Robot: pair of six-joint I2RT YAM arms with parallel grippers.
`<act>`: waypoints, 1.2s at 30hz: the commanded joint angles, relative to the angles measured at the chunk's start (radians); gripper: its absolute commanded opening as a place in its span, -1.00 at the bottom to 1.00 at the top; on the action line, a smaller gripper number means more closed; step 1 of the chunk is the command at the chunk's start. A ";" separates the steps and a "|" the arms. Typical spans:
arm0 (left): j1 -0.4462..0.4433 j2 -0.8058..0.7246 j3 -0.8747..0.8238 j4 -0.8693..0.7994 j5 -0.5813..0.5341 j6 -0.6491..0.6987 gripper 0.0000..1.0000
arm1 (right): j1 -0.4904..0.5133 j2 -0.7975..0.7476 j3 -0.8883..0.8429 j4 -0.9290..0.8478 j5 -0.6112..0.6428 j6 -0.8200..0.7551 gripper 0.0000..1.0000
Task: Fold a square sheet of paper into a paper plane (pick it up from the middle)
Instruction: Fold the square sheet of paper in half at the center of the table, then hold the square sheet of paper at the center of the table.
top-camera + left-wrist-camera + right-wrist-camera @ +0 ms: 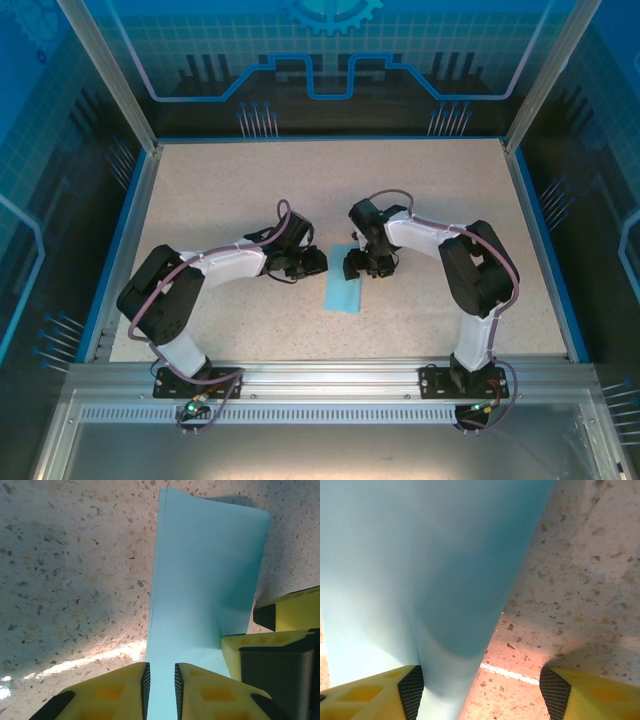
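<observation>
The square sheet of paper (343, 290) is light blue and lies folded into a narrow rectangle on the speckled table between the two arms. In the left wrist view the paper (210, 580) has a doubled edge along its left side. My left gripper (312, 262) stands by the paper's left edge, and its jaws (160, 672) stand narrowly parted with paper showing in the gap. My right gripper (356, 265) is wide open (480, 680); its left pad (411, 687) touches the paper (420, 555), which bows up there. The right gripper's left yellow finger rests on the paper near its right edge. The paper plane is out of view.
The speckled table (250, 190) has a raised blue rim (120, 240) on three sides and an aluminium rail (330, 375) at the near edge, where both arm bases are bolted. Bare table lies behind the grippers and to either side.
</observation>
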 commanded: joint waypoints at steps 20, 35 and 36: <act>-0.007 0.060 0.069 -0.012 0.081 0.006 -0.65 | 0.009 0.063 -0.045 0.007 0.021 -0.022 0.35; -0.024 0.182 0.127 -0.003 0.128 -0.009 -1.00 | 0.018 0.071 -0.047 0.017 0.020 -0.010 0.35; -0.024 0.186 0.126 -0.002 0.128 -0.009 -1.00 | 0.018 0.073 -0.047 0.016 0.020 -0.010 0.35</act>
